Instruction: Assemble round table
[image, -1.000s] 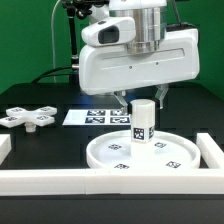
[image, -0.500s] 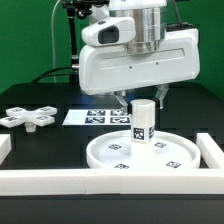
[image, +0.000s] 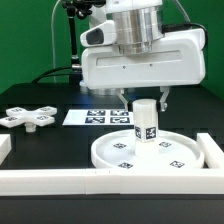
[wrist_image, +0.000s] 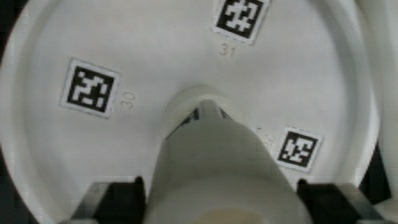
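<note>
The round disc (image: 150, 153) lies flat on the black table, rim up, with tags on its face. The short cylinder leg (image: 146, 122) stands upright at its middle. My gripper (image: 144, 100) comes straight down over the leg's top and is shut on it, one finger on each side. In the wrist view the leg (wrist_image: 210, 150) fills the middle, the black pads (wrist_image: 121, 200) sit against its sides, and the disc (wrist_image: 107, 60) spreads beneath it. The cross-shaped base (image: 28, 117) lies loose at the exterior view's left.
The marker board (image: 98, 117) lies flat behind the disc. A white border rail (image: 60, 181) runs along the front, and another (image: 213, 152) stands close to the disc's rim on the exterior view's right. A short rail end (image: 4, 148) shows at the left edge.
My gripper, the leg and the disc have all shifted a little toward the exterior view's right, bringing the disc's rim closer to the right rail.
</note>
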